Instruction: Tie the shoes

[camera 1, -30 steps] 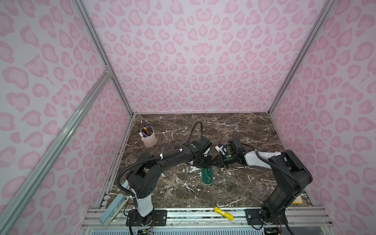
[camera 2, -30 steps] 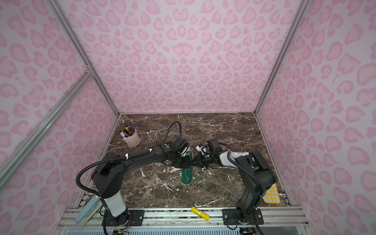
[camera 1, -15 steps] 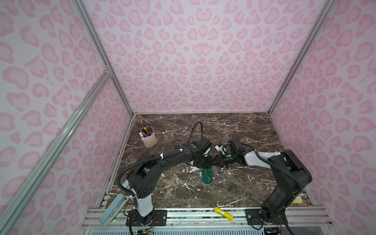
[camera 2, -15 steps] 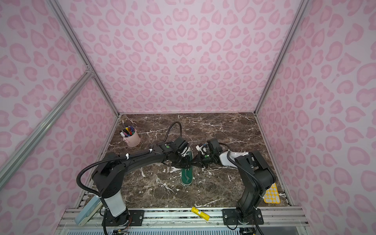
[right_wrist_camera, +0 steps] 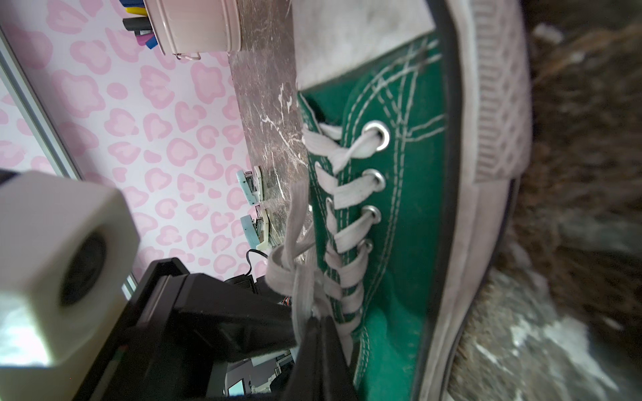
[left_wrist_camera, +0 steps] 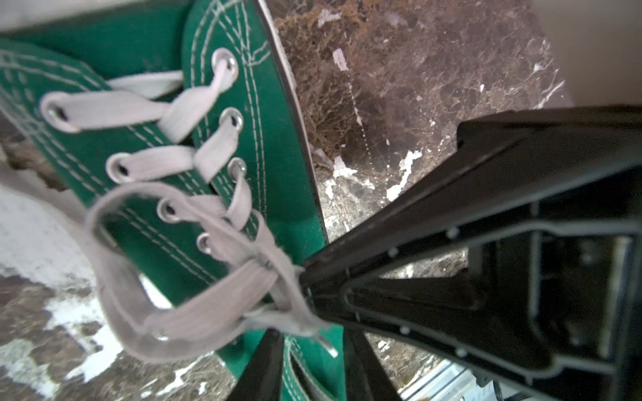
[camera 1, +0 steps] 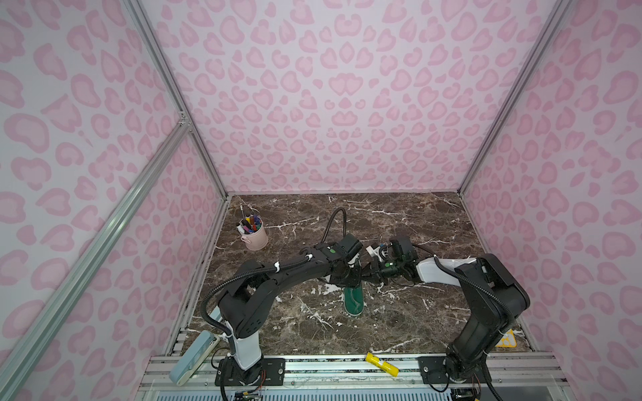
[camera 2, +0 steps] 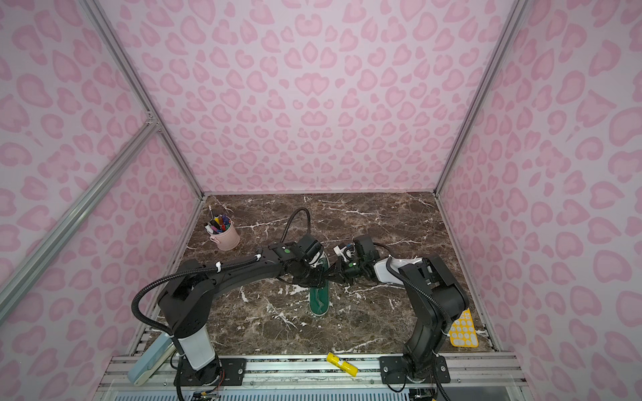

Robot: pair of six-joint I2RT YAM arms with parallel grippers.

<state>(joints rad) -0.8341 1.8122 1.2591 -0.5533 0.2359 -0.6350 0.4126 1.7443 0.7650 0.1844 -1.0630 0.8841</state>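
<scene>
The green shoe (camera 1: pixel 354 302) (camera 2: pixel 319 302) lies mid-table with its heel toward the front edge; both arms cover its laced half. My right gripper (right_wrist_camera: pixel 318 323) (left_wrist_camera: pixel 307 281) is shut on the off-white laces (right_wrist_camera: pixel 298 277) just above the top eyelets, where they bunch into a knot. From there a lace loop (left_wrist_camera: pixel 139 295) hangs out over the shoe's side (left_wrist_camera: pixel 271 139). My left gripper (left_wrist_camera: pixel 312 338) stands open over the shoe's collar, its dark fingers (left_wrist_camera: pixel 267 350) apart with only green canvas and a loose lace tip between them. In both top views the two grippers meet tip to tip (camera 1: pixel 364 274) (camera 2: pixel 328 273).
A pink cup of pens (camera 1: pixel 255 236) (camera 2: pixel 225 238) stands at the back left. On the front rail lie a yellow object (camera 1: pixel 382 364) and, at the left, a light-blue device (camera 1: pixel 194 357). A yellow sheet (camera 2: pixel 462 330) lies front right. Pink patterned walls close three sides.
</scene>
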